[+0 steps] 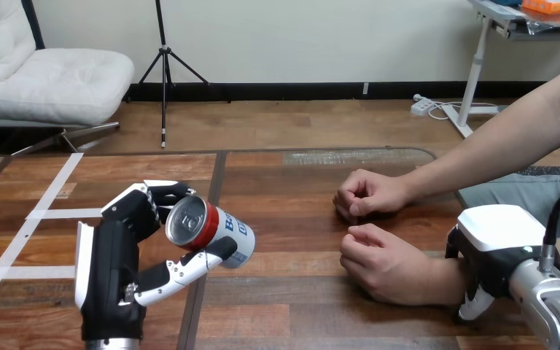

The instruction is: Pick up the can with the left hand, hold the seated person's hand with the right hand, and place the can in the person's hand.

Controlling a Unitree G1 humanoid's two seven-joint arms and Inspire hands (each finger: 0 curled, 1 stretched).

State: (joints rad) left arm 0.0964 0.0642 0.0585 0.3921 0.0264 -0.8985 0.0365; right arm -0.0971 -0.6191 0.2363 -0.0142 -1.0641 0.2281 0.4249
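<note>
- Two robot hands are over a bench (292,306) of brown wooden planks.
- Surface: white tape (52,188) runs in strips across the bench's left part. A dark seam (217,171) runs front to back near the middle. A pale worn patch (357,156) lies at the far edge.
- Left hand (120,251): closed on the can (215,232). Its fingers (162,195) curl round the far side and the thumb (189,268) presses in from the near side.
- Can: held clear above the bench at left of centre and tipped well over. Its silver top faces the camera and its base points right. It is well apart from both of the person's hands.
- Person's far hand (368,195): a loose fist resting on the bench, right of centre.
- Person's near hand (379,264): curled with knuckles up, resting on the bench just in front of the far hand and not touching it.
- Right hand (492,251): set over the wrist (448,281) of the near hand, white shell uppermost. The hand comes down on both sides of the wrist, with one finger (471,305) curled down the near side, so it is clasped on that wrist.
</note>
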